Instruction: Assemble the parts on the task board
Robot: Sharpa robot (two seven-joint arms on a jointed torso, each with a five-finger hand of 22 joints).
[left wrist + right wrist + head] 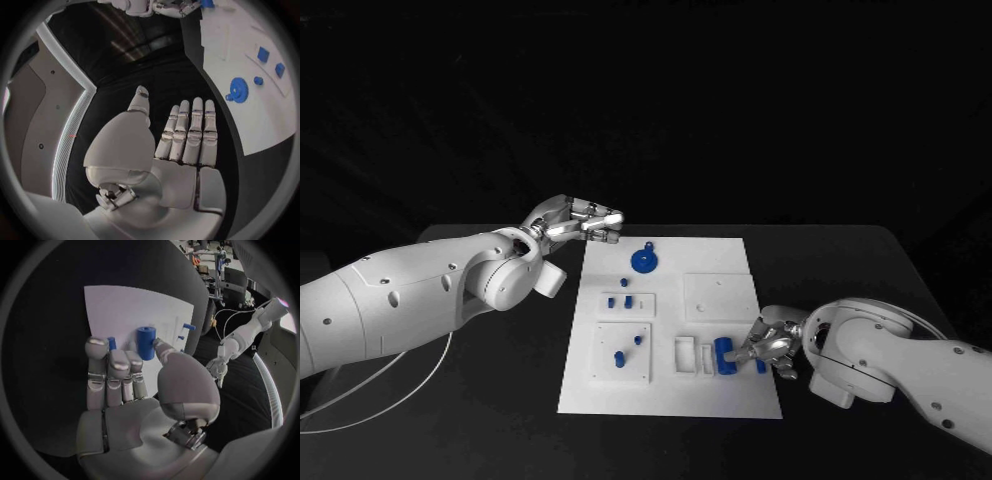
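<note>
No text, label, brand, number or sign can be read in any of the views. The white task board (727, 258) carries no printed letters or marks that I can make out, the blue parts on it are plain, and the white arms and silver hands show no readable writing.

Head cam sits up high looking down on the black table (473, 420) and white board (678, 325). Each wrist cam sits right behind its own hand, facing out past the fingers. Both wrist views catch the board just beyond the fingertips, same board the head cam sees.
</note>
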